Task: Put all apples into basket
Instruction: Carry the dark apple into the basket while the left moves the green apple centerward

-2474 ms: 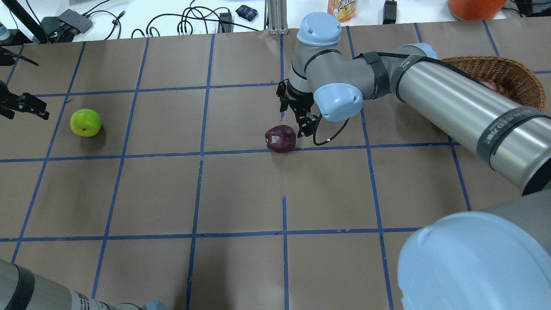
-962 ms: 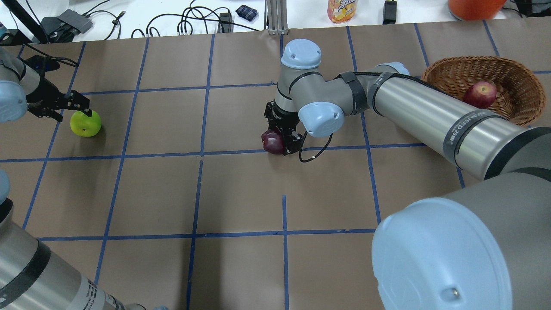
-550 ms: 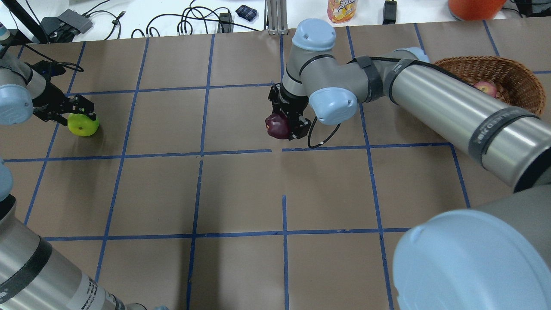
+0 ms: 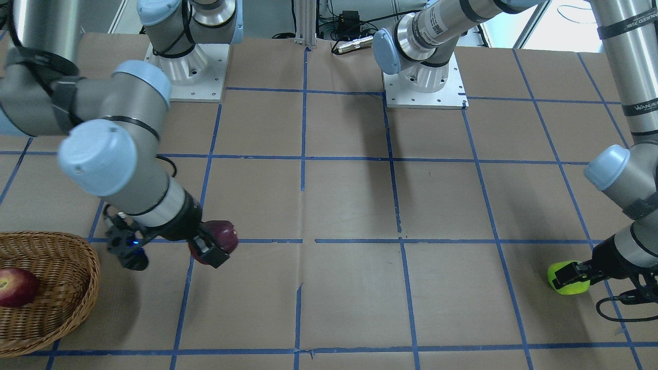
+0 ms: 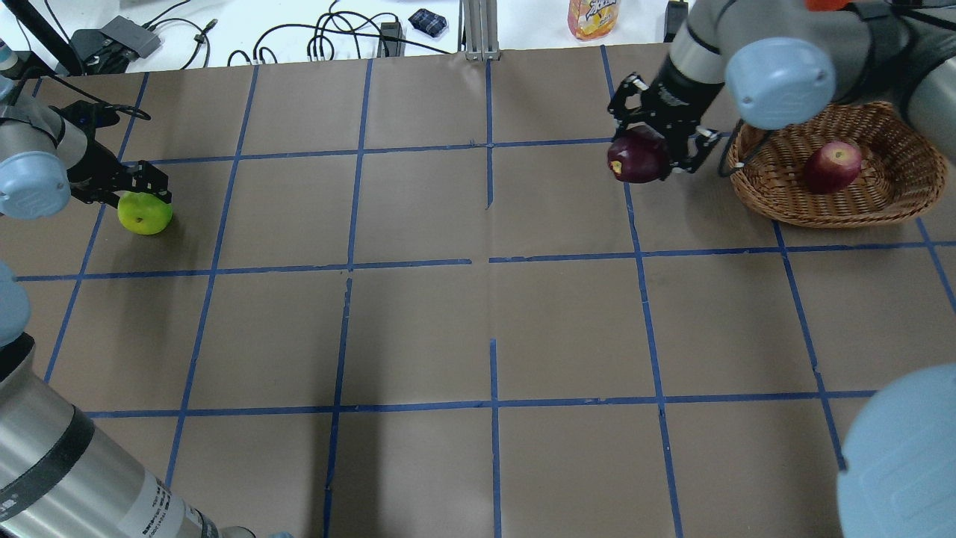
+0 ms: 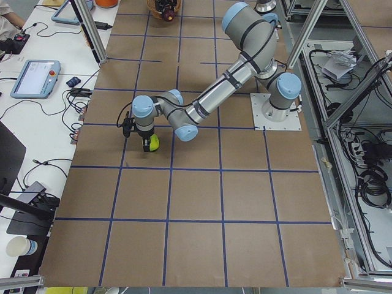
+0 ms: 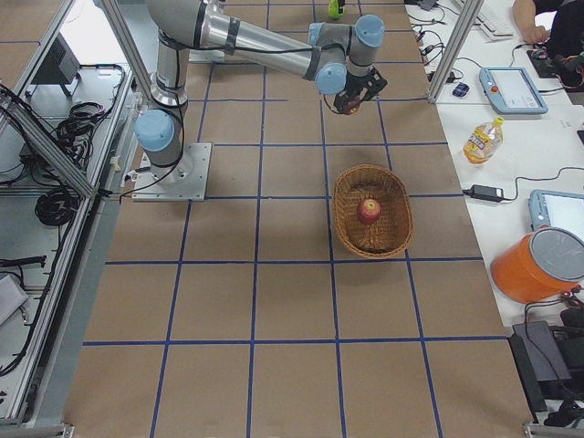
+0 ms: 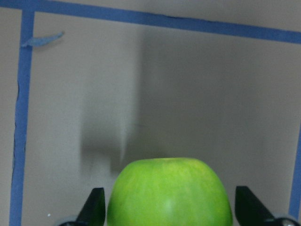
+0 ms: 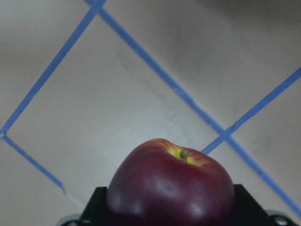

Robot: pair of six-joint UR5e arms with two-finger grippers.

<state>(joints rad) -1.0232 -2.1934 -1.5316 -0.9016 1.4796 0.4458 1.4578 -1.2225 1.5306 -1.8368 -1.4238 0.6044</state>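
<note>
My right gripper [image 5: 651, 153] is shut on the dark maroon apple [image 5: 635, 158] and holds it above the table just left of the wicker basket [image 5: 769, 188]. The maroon apple fills the bottom of the right wrist view [image 9: 171, 186] and also shows in the front view [image 4: 224, 234]. The red apple [image 5: 831, 166] lies in the basket [image 4: 77, 252]. My left gripper [image 5: 142, 200] is closing around the lime green apple [image 5: 144, 215], which rests on the table at the far left. A finger [image 8: 95, 207] stands on each side of the green apple [image 8: 169, 193].
A yellow bottle [image 5: 594, 16], cables [image 5: 328, 37] and a small dark pouch [image 5: 428, 21] lie on the white bench beyond the table's far edge. An orange bucket [image 7: 538, 265] and tablets stand beside the table. Blue tape lines grid the brown table top [image 5: 493, 321].
My right gripper shut on the maroon apple, lifted it and carried it right, up to the basket. My left gripper came in, settled around the green apple and nudged it slightly left.
</note>
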